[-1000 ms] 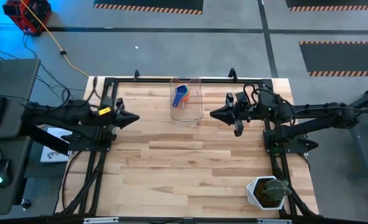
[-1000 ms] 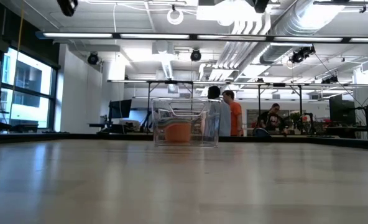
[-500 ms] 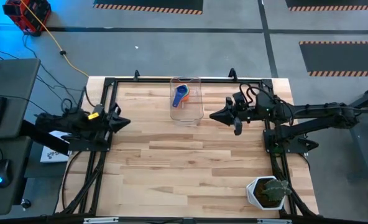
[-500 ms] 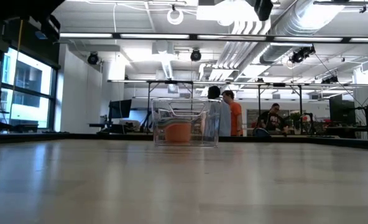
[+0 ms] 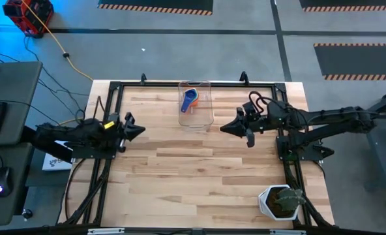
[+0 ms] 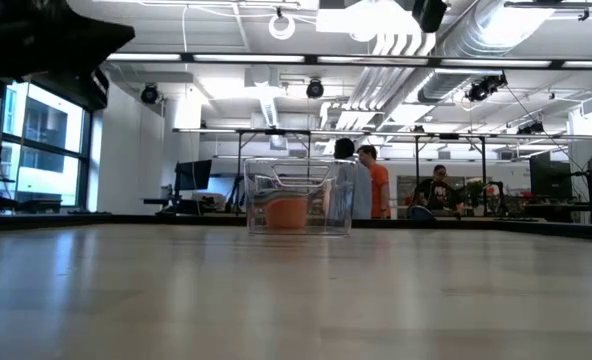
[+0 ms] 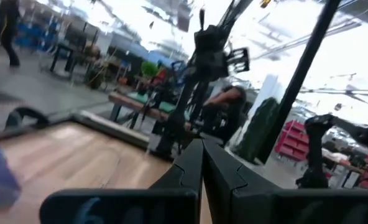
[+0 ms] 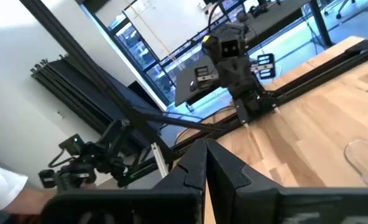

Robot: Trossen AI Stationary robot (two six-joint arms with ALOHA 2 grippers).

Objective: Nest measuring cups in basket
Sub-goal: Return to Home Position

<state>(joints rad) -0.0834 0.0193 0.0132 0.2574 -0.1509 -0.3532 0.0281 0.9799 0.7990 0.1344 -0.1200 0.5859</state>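
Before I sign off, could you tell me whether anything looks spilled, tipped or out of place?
Nothing stands out. The measuring cups lie nested inside the upright basket, the left gripper and right gripper hang clear of it, and the potted plant stands upright.

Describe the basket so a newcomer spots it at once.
Start at the wooden table; at the middle of its top edge in the high view stands the basket, a clear rectangular bin. Unlike the white plant pot at the lower right corner, it is see-through and holds the nested measuring cups, blue on top.
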